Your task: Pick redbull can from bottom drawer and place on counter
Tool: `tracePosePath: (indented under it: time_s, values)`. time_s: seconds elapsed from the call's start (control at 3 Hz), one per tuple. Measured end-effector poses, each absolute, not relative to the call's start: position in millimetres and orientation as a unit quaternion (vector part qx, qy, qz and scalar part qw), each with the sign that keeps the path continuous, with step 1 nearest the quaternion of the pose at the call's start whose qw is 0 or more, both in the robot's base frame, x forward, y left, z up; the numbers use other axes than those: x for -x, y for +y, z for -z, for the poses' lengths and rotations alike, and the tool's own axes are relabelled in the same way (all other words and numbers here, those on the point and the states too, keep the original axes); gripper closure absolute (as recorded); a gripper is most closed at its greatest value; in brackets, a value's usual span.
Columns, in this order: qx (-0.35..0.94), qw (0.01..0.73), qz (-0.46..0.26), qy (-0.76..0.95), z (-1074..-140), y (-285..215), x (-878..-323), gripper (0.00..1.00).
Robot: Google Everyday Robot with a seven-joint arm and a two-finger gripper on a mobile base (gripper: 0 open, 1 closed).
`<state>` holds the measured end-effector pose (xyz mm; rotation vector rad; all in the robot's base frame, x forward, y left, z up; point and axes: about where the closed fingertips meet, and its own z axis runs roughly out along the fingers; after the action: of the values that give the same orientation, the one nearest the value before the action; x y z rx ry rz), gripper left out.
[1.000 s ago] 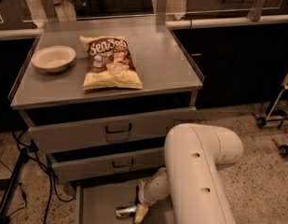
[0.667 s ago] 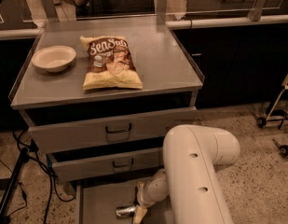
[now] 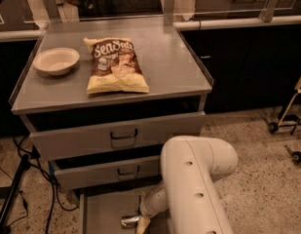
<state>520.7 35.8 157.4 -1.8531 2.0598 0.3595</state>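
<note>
The redbull can (image 3: 129, 222) lies on its side in the open bottom drawer (image 3: 99, 214), near the frame's lower edge. My gripper (image 3: 141, 222) reaches down into the drawer at the can's right end, its pale fingers (image 3: 142, 224) against the can. My white arm (image 3: 191, 189) fills the lower middle and hides the drawer's right part. The counter (image 3: 164, 65) is above, with low rims along its sides.
A chip bag (image 3: 116, 65) and a white bowl (image 3: 56, 61) lie on the counter. Two upper drawers with dark handles (image 3: 123, 134) are slightly open. Black cables (image 3: 16, 179) hang at the left. Cart wheels (image 3: 286, 130) stand on the speckled floor at right.
The arm shifted slightly; the gripper stays at the can in the bottom drawer.
</note>
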Motion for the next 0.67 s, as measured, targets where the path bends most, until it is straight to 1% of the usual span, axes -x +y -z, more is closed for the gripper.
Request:
tracePosePath:
  time_s: [0.67]
  values:
    - [0.653, 0.166, -0.141, 0.725, -125.7, 50.6, -505.8, 0.0]
